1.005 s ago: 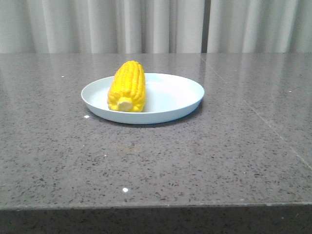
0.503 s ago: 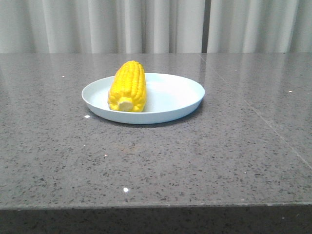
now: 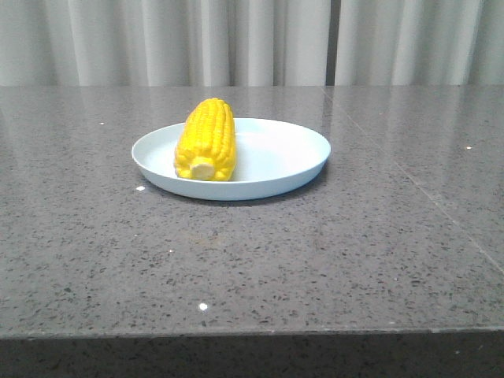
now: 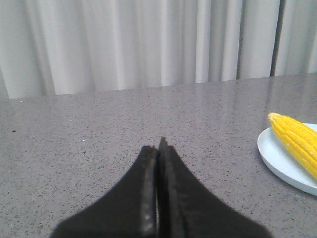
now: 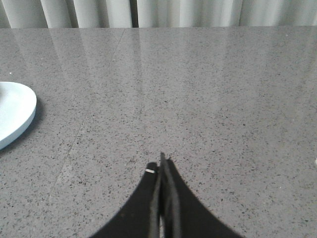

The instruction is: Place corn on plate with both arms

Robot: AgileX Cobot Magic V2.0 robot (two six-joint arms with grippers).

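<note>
Left gripper [image 4: 158, 148] and right gripper [image 5: 161, 163] fingers pressed together, empty.

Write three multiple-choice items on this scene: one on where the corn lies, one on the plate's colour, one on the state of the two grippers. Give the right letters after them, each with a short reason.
1. Where does the corn lie?
A. on the bare table beside the plate
B. on the plate, toward its left side in the front view
C. between the fingers of a gripper

2. What colour is the plate?
A. pale blue
B. red
C. black

3. How do the left gripper and the right gripper stand?
A. both wide open
B. one clamped on the corn
C. both shut and empty, away from the plate

Answers:
1. B, since the front view shows the cob resting inside the rim, left of the plate's middle.
2. A, since the plate shows pale blue in all three views.
3. C, since each wrist view shows the fingers pressed together over bare table, with nothing between them.
</note>
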